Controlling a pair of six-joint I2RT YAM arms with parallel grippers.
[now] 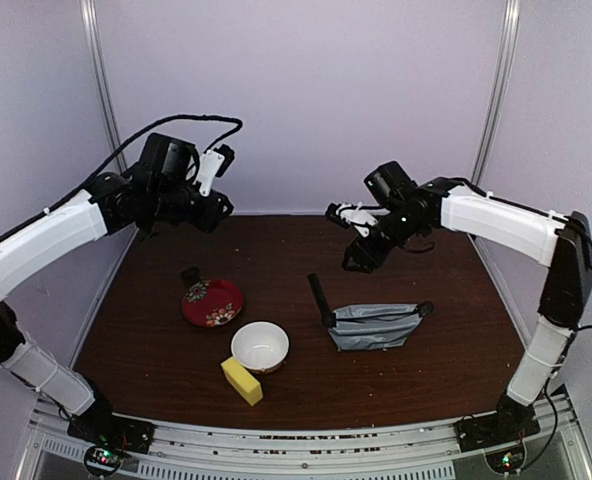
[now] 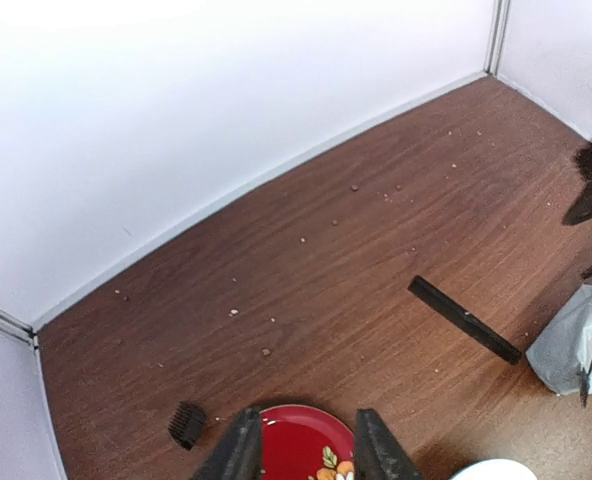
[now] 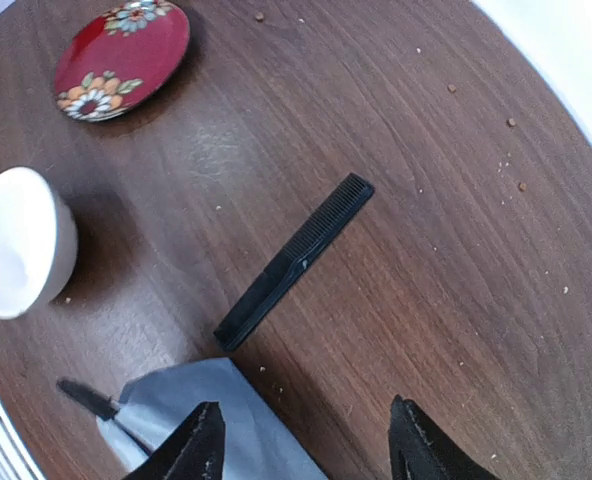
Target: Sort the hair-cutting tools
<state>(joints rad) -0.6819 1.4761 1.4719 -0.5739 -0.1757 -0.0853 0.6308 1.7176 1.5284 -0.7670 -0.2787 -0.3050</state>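
A slim black comb (image 1: 320,298) lies flat on the brown table, also in the left wrist view (image 2: 464,318) and the right wrist view (image 3: 294,260). Beside it lies a grey pouch (image 1: 376,325) (image 3: 226,425) with a black handle (image 1: 424,309) (image 3: 86,398) sticking out; the scissors are otherwise hidden. A small black toothed clipper piece (image 1: 189,275) (image 2: 186,424) sits just behind the red plate. My left gripper (image 1: 214,212) (image 2: 307,415) is open and empty, high above the plate. My right gripper (image 1: 360,256) (image 3: 304,405) is open and empty, above the table behind the pouch.
A red patterned plate (image 1: 213,302) (image 2: 296,445) (image 3: 121,60) sits left of centre. A white bowl (image 1: 260,345) (image 3: 16,255) stands in front of it, with a yellow sponge (image 1: 241,380) at the near edge. White walls close in the back and sides.
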